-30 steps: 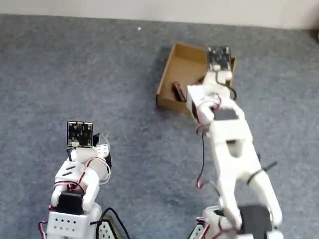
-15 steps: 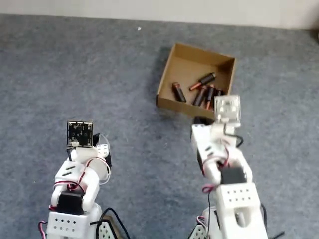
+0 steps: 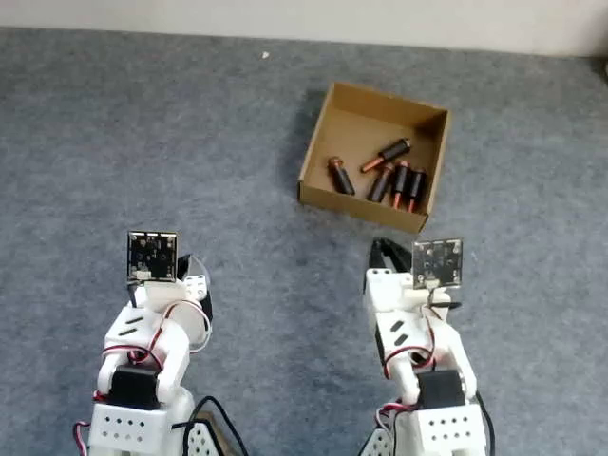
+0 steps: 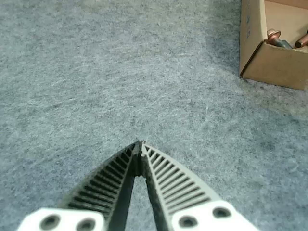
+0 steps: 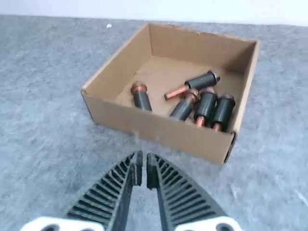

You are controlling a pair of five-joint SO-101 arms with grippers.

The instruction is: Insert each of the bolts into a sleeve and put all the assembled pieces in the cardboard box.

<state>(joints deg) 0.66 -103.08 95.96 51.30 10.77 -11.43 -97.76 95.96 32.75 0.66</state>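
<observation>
High view: cardboard box (image 3: pixel 359 205) sits just right of centre on the grey mat (image 3: pixel 142 123). Five assembled pieces (image 3: pixel 400 180) lie inside it, and no loose bolts or sleeves are seen on the mat. Right gripper (image 3: pixel 388 255) is still drawing back, just near of the box's near wall.

Risk (judgement): a forward and downward move from this position could hit that wall and shove the box.

Left wrist view: left gripper (image 4: pixel 140 145) has its jaws pressed together at the tips. It holds nothing, hangs over bare mat and is well apart from the box corner.

Right wrist view: right gripper has only a thin slit between its jaws. It is empty and touches nothing.

One piece, farthest in the box, shows a long run of bare thread. If it is not fully seated, jostling could slide the bolt out.
</observation>
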